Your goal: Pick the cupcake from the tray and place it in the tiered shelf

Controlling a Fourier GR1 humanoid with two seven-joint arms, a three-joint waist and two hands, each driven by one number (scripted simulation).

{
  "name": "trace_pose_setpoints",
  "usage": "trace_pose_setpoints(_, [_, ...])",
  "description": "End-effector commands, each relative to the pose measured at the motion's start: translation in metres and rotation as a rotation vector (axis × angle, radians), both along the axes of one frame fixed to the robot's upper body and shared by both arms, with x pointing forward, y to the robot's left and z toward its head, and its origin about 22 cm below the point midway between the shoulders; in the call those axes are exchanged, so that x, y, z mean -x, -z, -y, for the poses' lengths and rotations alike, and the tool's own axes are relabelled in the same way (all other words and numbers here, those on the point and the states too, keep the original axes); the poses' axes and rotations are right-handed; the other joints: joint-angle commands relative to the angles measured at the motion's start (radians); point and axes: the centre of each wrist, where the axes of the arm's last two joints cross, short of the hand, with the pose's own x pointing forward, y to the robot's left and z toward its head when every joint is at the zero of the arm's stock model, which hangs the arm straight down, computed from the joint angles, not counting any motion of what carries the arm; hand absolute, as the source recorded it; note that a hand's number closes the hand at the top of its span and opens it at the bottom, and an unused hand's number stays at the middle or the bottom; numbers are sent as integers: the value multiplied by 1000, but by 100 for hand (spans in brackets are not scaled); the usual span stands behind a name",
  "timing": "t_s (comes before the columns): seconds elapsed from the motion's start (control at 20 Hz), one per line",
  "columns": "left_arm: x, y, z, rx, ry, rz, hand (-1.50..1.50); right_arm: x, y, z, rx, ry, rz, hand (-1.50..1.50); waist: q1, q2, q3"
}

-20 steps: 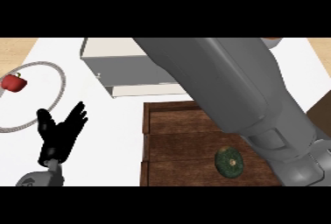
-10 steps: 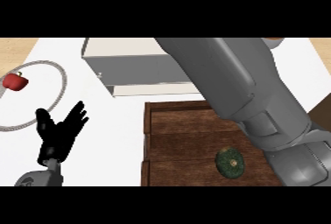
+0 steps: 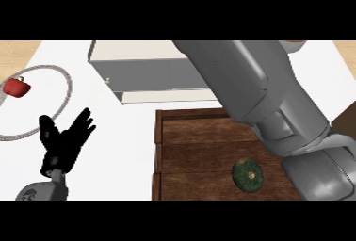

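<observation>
The left hand [image 3: 66, 141] rests open, fingers up, at near left. The right forearm [image 3: 268, 103] slants across the tray [image 3: 195, 141]; its hand is out of sight. The cupcake [image 3: 248, 175] lies on the tray.

Hidden or cut off: right hand, not in view; right forearm [image 3: 271, 108] covers the tiered shelf's [image 3: 149, 70] right part and the tray's [image 3: 201, 141] right side; plate [image 3: 55, 103] cut at left edge; tray cut at bottom

Dark wood-grain tray [image 3: 188, 141], matt white shelf [image 3: 149, 70], smooth grey forearm [image 3: 257, 89]
</observation>
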Motion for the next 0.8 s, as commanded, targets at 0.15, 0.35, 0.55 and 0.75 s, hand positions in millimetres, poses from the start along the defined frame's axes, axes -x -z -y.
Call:
trace_pose_setpoints(0.15, [12,1,3,2,-7,-29,0,-6,7,8,88,-4,-42,150,-10,-5,-2])
trace_pose_setpoints(0.35, [4,-5,3,12,13,-17,0,-3,-20,12,-228,91,17,-150,-2,-2,-2])
trace_pose_setpoints(0.55, [11,16,16,21,-2,-24,0,-2,-20,11,-358,63,30,-150,-7,0,-2])
trace_pose_setpoints(0.75, [8,6,3,2,12,-21,0,-7,-23,22,-515,58,56,-150,4,3,-2])
